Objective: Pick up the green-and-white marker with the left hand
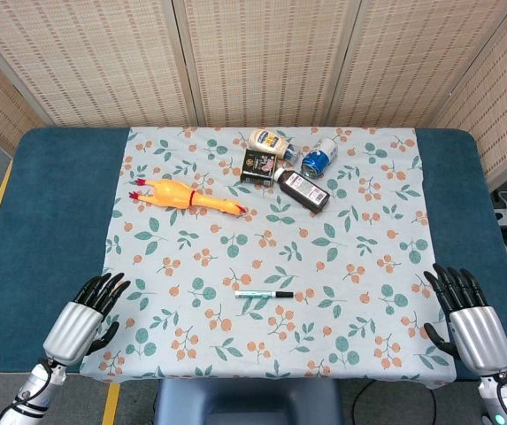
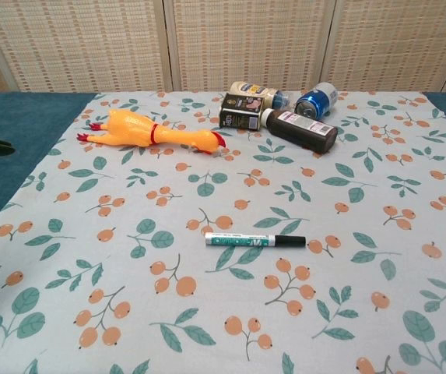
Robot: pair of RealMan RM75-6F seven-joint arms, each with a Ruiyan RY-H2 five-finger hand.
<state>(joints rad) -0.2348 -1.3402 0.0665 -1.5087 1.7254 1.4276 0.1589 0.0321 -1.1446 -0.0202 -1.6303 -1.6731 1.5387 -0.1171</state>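
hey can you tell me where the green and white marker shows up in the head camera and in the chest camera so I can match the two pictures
Head view: the green-and-white marker lies flat on the cloth, lower centre, between the two hands, touched by neither.
Chest view: the marker lies at centre, black cap pointing right.
Shared landmark: the rubber chicken lies beyond it, up and to the left in both.
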